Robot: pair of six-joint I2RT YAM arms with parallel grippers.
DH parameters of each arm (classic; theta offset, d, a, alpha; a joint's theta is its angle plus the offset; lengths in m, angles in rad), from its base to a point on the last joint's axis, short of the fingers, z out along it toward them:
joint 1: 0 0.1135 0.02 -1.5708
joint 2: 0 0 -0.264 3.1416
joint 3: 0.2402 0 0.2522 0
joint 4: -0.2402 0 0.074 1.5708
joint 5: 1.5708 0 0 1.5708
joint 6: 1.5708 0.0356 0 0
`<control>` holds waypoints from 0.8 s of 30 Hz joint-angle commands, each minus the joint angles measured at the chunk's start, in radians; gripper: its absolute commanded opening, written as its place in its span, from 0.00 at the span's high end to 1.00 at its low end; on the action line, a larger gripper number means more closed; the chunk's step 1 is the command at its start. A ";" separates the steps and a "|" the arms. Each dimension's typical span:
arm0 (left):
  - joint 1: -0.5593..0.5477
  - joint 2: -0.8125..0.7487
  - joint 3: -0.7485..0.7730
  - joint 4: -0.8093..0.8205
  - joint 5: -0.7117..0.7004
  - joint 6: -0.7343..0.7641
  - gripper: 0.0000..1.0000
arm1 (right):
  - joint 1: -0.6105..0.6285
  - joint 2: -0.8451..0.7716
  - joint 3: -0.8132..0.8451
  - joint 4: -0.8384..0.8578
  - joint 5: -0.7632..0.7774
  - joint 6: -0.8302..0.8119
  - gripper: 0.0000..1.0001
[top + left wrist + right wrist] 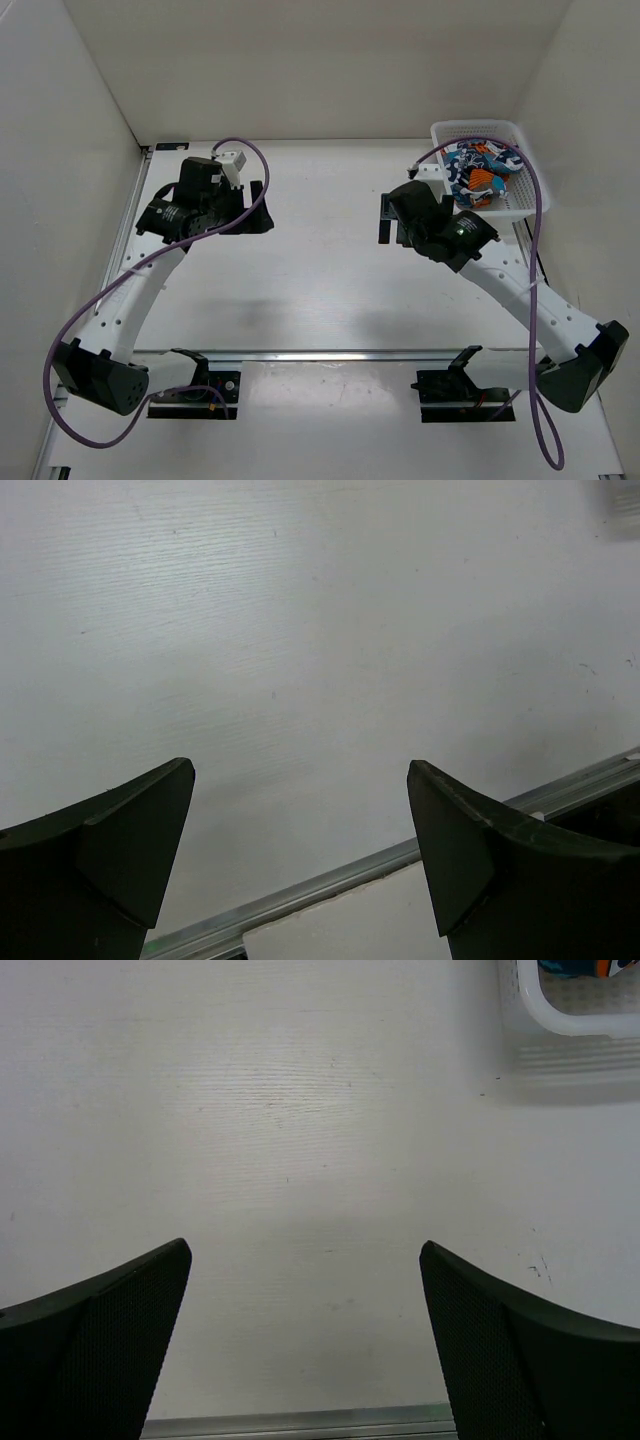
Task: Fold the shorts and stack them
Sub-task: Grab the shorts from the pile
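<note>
The shorts [477,172], with a patchwork print in orange, teal, navy and white, lie crumpled inside the white mesh basket [517,205] at the back right. A sliver of them shows in the right wrist view [572,967]. My left gripper [258,208] is open and empty over the bare table at the back left; its jaws stand wide apart in the left wrist view [300,855]. My right gripper [383,218] is open and empty over the table, left of the basket; its jaws stand wide apart in the right wrist view [305,1335].
The basket's corner [560,1020] shows at the top right of the right wrist view. White walls enclose the table on the left, back and right. A metal rail [330,354] crosses the table near the arm bases. Purple cables [540,210] loop from both arms.
</note>
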 commanded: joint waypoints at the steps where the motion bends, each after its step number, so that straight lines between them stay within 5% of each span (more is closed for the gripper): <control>1: 0.014 -0.025 0.010 0.020 0.011 0.004 0.00 | -0.004 0.016 0.007 -0.002 0.046 0.013 0.00; 9: 0.024 -0.015 -0.001 0.020 -0.008 -0.005 0.00 | -0.064 0.025 0.027 0.011 0.046 0.007 0.00; 19: 0.043 -0.004 0.019 0.029 -0.048 -0.037 0.00 | -0.694 0.380 0.313 0.059 -0.401 -0.084 0.03; 24: 0.043 0.034 0.031 0.029 -0.039 -0.037 0.00 | -0.800 0.646 0.595 0.044 -0.441 -0.075 0.02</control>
